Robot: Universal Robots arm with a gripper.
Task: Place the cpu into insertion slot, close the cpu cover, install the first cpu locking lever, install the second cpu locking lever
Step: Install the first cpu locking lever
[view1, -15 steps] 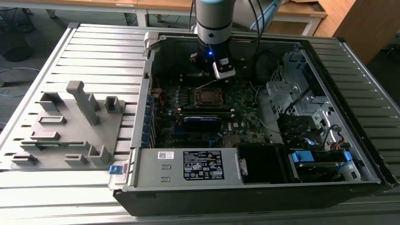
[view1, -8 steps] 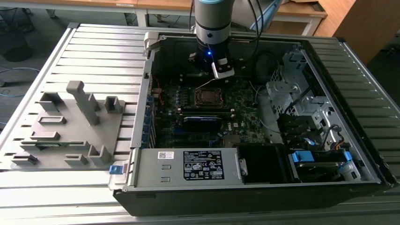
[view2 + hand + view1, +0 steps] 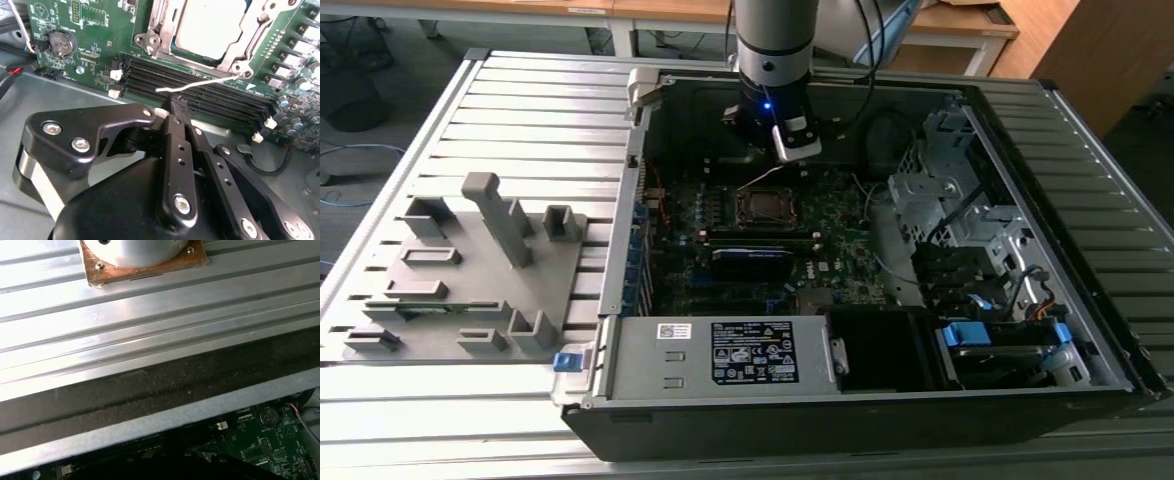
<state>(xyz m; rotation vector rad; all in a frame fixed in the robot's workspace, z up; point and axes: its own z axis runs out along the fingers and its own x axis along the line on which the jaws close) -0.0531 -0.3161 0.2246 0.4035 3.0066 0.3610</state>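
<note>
Cpu [image 3: 210, 22] seated in insertion slot [image 3: 150, 38] under cpu cover [image 3: 251, 36], inside computer case [image 3: 622, 240]. Gripper [image 3: 177, 104] fingers drawn together beside slot, at raised locking lever [image 3: 210, 81]; hold unclear.

Robotics lab or workshop; ribbed aluminium table [image 3: 520, 110] as workbench; open PC case [image 3: 854, 420] lying on it, motherboard [image 3: 854, 230] exposed; grey slotted fixture [image 3: 454, 280] beside the case; robot arm [image 3: 774, 40] over the case; metal column on a bolted plate [image 3: 145, 267] on the table in the first wrist view; wooden desks [image 3: 961, 20] behind; loose cable [image 3: 350, 152] on the floor.
</note>
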